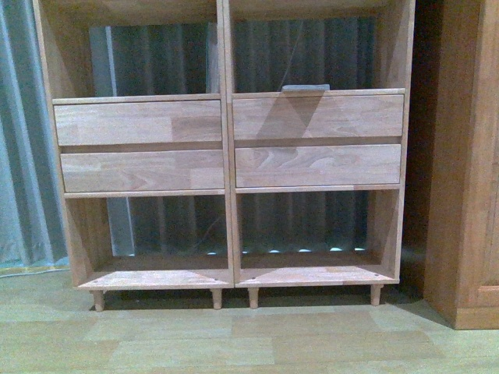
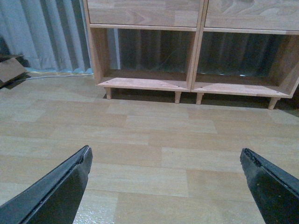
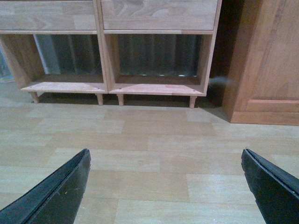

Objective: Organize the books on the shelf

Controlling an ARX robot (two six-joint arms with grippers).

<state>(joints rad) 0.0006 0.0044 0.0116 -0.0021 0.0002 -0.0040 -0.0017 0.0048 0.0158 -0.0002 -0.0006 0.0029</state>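
While L+R jaws gape, open floor point(image 2: 154, 135), shelf point(image 1: 226, 148) edge ahead

Dim, bluish, slightly grainy light, with dark shadow beneath the shelf point(image 1: 228, 156).

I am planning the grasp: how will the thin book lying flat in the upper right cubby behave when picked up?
The book shows only a thin edge, so it is probably light and may bend if held by one corner. Lying flat on the shelf, it could slide out the open back if pushed.
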